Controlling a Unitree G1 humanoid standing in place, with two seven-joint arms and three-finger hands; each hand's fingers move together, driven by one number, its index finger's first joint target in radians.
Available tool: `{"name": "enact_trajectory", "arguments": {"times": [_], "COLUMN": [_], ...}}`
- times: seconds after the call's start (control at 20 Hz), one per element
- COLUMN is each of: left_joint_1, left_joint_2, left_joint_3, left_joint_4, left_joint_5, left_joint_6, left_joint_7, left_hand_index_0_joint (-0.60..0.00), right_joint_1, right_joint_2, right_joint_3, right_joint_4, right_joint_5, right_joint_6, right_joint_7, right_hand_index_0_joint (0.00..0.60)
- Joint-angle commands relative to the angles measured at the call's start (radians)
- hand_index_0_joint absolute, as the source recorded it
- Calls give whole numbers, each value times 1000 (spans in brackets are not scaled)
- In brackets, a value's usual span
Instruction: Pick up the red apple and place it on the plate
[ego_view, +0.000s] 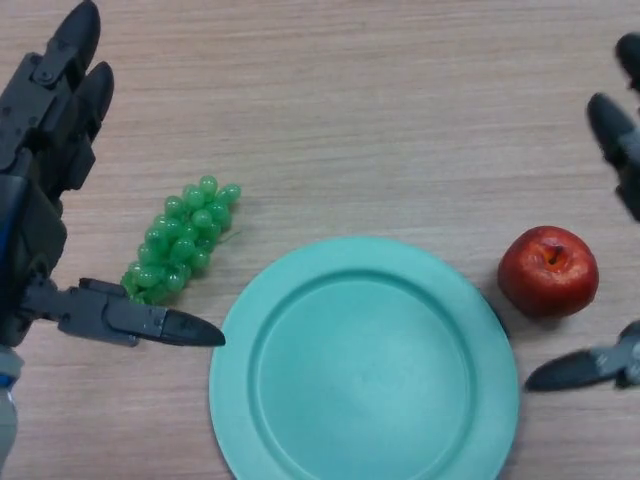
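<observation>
A red apple (548, 271) stands upright on the wooden table, just right of the teal plate (300, 420), close to its rim. Nothing lies on the plate. My right hand (612, 135) comes in at the right edge, open, with its fingers above the apple and its thumb (580, 369) below it; the apple sits in the gap between them, untouched. At the left edge my left hand (45, 150) is open too, its thumb (140, 319) pointing toward the plate's left rim.
A bunch of green grapes (183, 238) lies left of the plate, between the left hand's fingers and thumb. Bare wooden tabletop (380, 110) stretches across the far side.
</observation>
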Motion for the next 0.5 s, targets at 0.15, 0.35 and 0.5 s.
{"name": "enact_trajectory", "arguments": {"times": [0.15, 0.35, 0.5], "left_joint_1": [4, 22, 19], "left_joint_2": [15, 1, 2], "left_joint_3": [4, -31, -40], "left_joint_4": [16, 48, 91], "left_joint_5": [26, 74, 118], "left_joint_6": [-195, -246, -275], "left_joint_7": [39, 46, 54], "left_hand_index_0_joint": [0, 0, 0], "right_joint_1": [-124, -199, -245], "right_joint_2": [-95, -144, -155], "right_joint_3": [-75, -44, -2], "right_joint_4": [223, 555, 767], "right_joint_5": [-48, -136, -209], "right_joint_6": [-306, -540, -647], "right_joint_7": [-17, 6, -32], "right_hand_index_0_joint": [0, 0, 0]}}
